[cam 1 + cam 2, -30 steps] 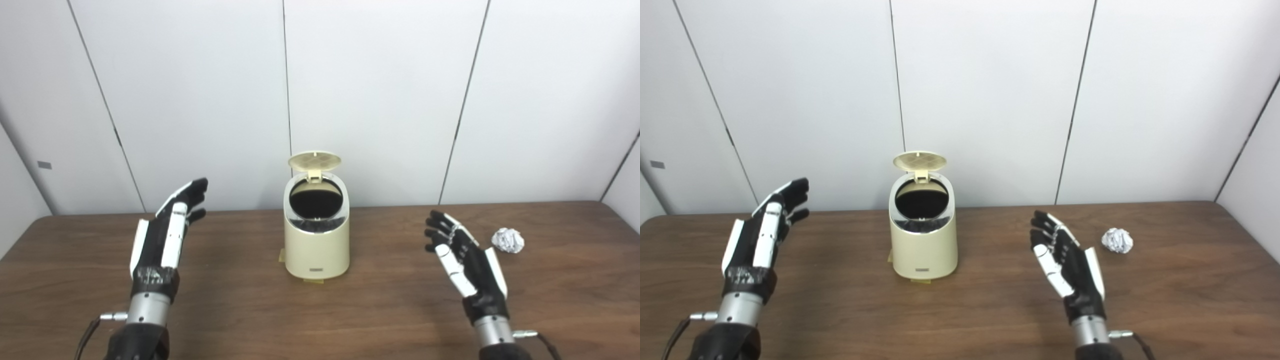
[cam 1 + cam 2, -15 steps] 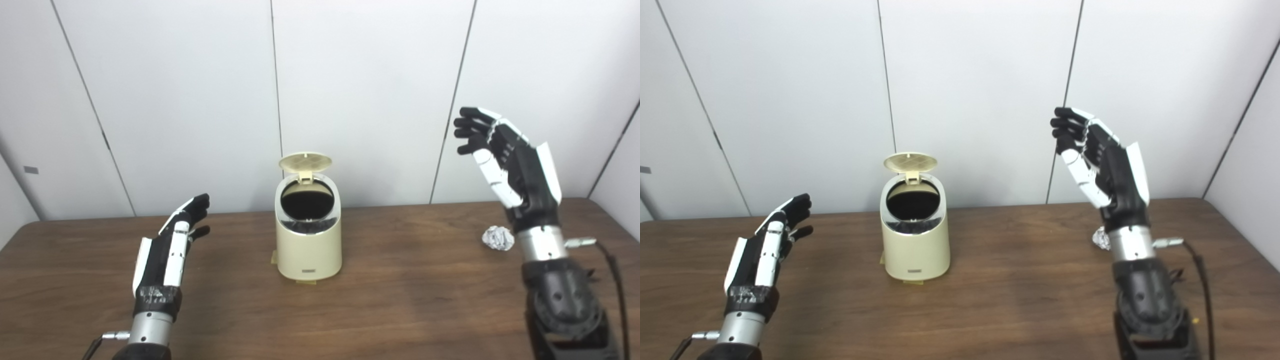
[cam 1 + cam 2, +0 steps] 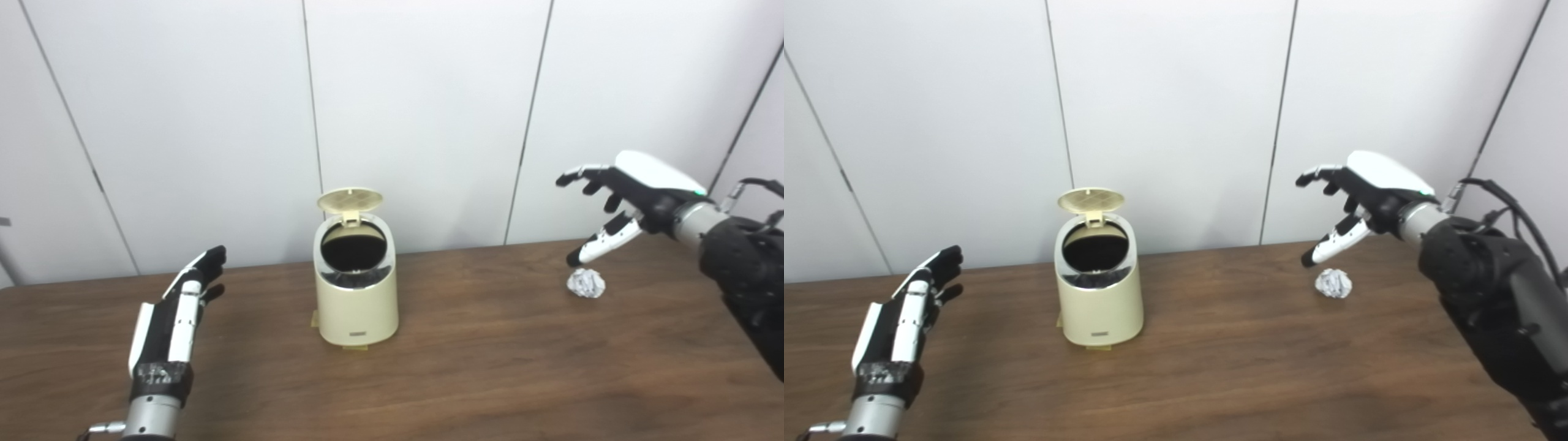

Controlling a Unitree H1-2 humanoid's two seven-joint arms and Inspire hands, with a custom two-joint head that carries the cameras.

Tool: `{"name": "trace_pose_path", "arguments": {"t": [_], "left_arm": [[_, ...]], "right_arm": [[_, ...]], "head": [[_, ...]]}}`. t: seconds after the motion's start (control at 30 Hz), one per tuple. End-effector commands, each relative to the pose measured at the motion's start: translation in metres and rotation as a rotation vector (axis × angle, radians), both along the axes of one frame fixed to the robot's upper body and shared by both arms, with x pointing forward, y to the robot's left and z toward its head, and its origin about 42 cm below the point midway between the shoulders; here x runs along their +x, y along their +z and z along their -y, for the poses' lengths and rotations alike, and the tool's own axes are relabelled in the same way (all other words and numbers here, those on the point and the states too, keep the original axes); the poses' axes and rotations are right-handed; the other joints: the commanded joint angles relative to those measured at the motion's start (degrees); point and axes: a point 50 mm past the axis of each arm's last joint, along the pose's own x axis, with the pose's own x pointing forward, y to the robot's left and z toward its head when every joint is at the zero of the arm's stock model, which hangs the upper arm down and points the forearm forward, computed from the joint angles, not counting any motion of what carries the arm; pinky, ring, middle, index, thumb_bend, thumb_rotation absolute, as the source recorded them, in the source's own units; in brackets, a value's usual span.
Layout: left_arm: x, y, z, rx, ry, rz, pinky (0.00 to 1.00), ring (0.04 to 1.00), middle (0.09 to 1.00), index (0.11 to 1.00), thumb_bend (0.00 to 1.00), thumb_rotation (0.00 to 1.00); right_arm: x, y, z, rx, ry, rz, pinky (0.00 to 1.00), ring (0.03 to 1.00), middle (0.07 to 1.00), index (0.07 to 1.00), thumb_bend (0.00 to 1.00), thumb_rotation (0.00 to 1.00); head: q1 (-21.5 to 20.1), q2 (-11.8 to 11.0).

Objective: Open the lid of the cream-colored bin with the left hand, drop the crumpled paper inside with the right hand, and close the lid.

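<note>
Standing: bin (image 3: 356,294) upright mid-counter (image 3: 490,367), long axis vertical, mouth tipped toward camera.
Lid (image 3: 350,199): already up, hinged at back.
Right hand (image 3: 618,205): spread, empty, poised above the paper.
Left hand (image 3: 177,312): open, idle.
Paper (image 3: 585,283): on counter, not yet grasped; drop and closing remain.

White panelled wall (image 3: 416,92) with dark vertical seams behind a brown wooden table (image 3: 490,367).

Bin (image 3: 356,293) mid-table (image 3: 478,367); paper (image 3: 585,283) right, seemingly under right hand (image 3: 631,196).
</note>
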Motion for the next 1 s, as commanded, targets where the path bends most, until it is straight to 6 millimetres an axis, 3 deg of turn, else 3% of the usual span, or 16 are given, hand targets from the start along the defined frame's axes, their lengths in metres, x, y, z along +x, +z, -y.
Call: {"name": "trace_pose_path", "arguments": {"t": [0.0,0.13,0.33,0.53,0.77,0.97], "left_arm": [[0.003,0.02,-0.002,0.006,-0.013,0.073,0.88,0.913,0.89,0.882,0.22,1.0],[0.005,0.02,-0.008,0.007,-0.015,0.077,0.91,0.918,0.896,0.887,0.22,1.0],[0.006,0.022,-0.011,-0.011,-0.012,0.074,0.9,0.919,0.892,0.884,0.21,1.0],[0.005,0.026,-0.013,-0.033,-0.022,0.058,0.89,0.927,0.896,0.889,0.17,1.0],[0.0,0.034,-0.012,-0.035,-0.031,0.048,0.86,0.904,0.891,0.877,0.12,1.0],[-0.004,0.038,-0.014,-0.043,-0.029,0.037,0.86,0.9,0.888,0.872,0.13,1.0]], "right_arm": [[0.005,0.025,0.01,-0.035,-0.055,0.055,0.62,0.832,0.908,0.84,0.97,0.21],[0.012,0.01,0.024,-0.042,-0.116,0.026,0.68,0.868,0.907,0.832,0.96,0.2],[0.016,-0.009,0.031,-0.038,-0.113,0.012,0.63,0.787,0.835,0.805,0.96,0.19],[0.02,-0.027,0.032,-0.04,-0.113,0.003,0.65,0.777,0.808,0.793,0.99,0.21],[0.034,-0.042,0.026,-0.071,-0.117,-0.039,0.68,0.811,0.843,0.774,1.0,0.24],[0.049,-0.055,0.021,-0.083,-0.112,-0.053,0.71,0.812,0.826,0.755,0.96,0.16]], "head": [[-0.2,0.07],[-2.96,0.04],[-5.11,0.02],[-7.47,-0.1],[-9.67,-0.17],[-11.71,-0.41]]}}
